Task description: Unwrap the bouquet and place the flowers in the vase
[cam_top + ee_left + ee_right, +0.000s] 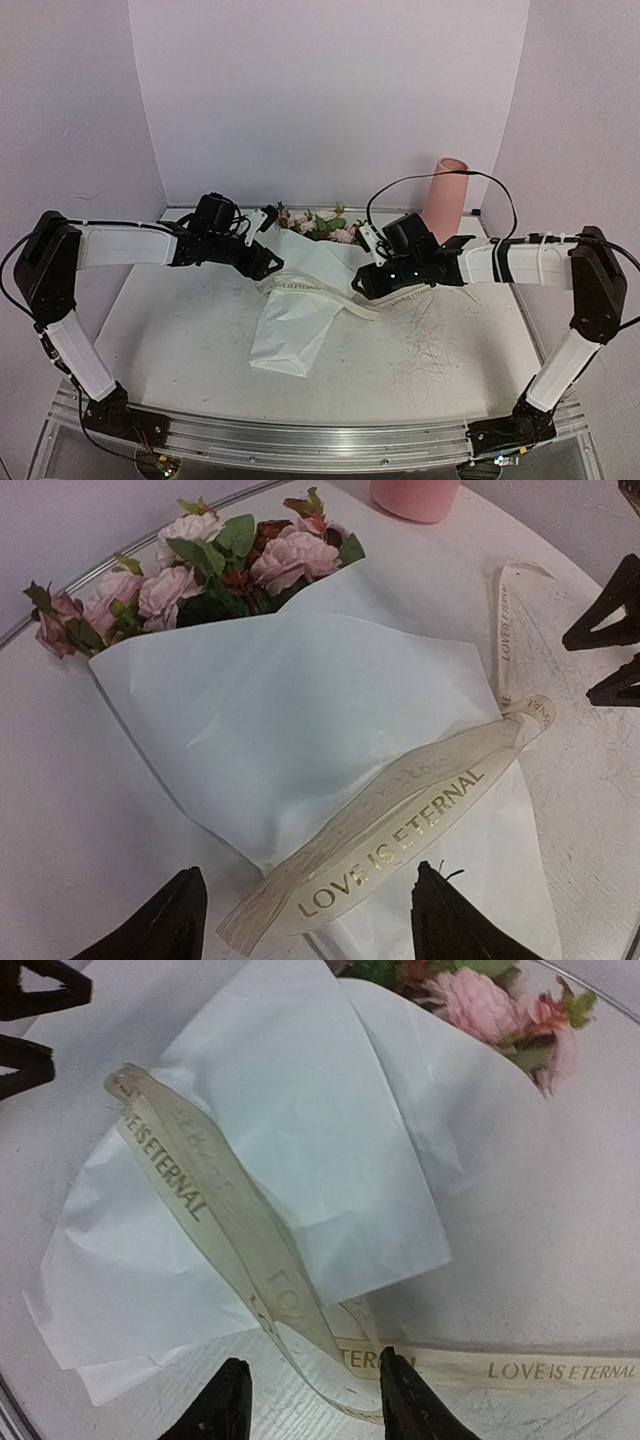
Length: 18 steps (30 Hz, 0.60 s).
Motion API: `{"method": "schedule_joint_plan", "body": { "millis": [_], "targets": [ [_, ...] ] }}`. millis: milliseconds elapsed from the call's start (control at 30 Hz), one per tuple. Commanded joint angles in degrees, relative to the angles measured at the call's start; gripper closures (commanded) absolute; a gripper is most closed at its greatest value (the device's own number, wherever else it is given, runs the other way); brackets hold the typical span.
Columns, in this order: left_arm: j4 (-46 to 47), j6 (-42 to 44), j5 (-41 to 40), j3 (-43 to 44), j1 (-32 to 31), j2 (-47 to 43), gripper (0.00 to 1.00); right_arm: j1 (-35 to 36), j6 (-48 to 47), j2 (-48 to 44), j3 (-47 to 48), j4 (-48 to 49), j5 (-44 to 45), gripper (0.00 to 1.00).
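Top external view: I see a white table (170,340) closed in by plain pale walls (330,90) at the left, back and right. On the left, the left gripper (272,262) hovers at the paper edge of the bouquet (300,300), its jaws wide apart and holding nothing. The bouquet lies in the middle of the table, the flowers (325,225) pointing to the back wall. The cream ribbon (400,830) lies loose across the paper. The right gripper (358,285) is partly open over the ribbon and grips nothing. Thin scratches (425,350) mark the surface on the right, and the pink vase (446,195) stands upright at the back right.
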Motion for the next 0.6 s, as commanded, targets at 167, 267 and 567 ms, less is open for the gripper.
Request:
{"method": "schedule_joint_plan", "body": {
  "millis": [167,267,567],
  "targets": [
    [-1.75,12.02,4.57,9.29,-1.8,5.93,0.3,4.58,-5.76,9.04,11.62,-3.18,-1.4,0.58],
    [-2.26,15.54,3.27,10.61,-2.85,7.94,0.31,4.9,-6.27,11.28,13.51,-3.74,-0.78,0.6],
    [-5.62,20.46,1.72,15.07,-4.0,12.39,0.33,5.3,-7.37,14.91,14.41,-4.96,1.47,0.65]
  ]
}}
